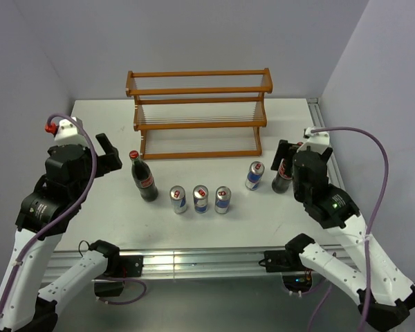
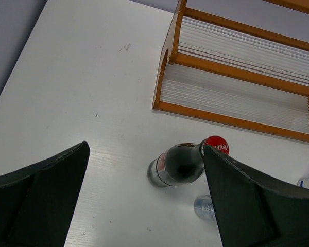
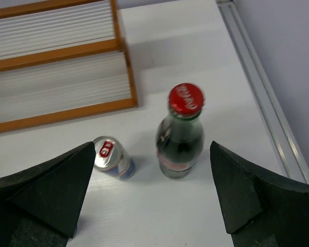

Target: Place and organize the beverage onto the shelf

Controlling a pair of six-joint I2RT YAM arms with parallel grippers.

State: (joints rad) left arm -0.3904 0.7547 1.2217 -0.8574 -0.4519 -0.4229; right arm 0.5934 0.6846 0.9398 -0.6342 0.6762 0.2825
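Left claw [image 2: 145, 149] wide open, holding nothing; right claw [image 3: 152, 146] likewise.
- Each hangs near the cola bottle on its own side, probably because that is the nearest end piece to start with.
- Left bottle [image 2: 177, 164] stands toward the bench's [image 1: 90, 117] left edge. It sits off-centre in the gap, hard by one finger, so the claw needs to shift sideways.
- Right bottle [image 3: 181, 139] is near the right edge, roughly centred between the fingers, with one can [image 3: 112, 157] beside it.
- The three other cans [image 1: 201, 199] stand in a row mid-bench.
- Shelf [image 1: 197, 114] stands at the far edge, with no drinks on it yet.
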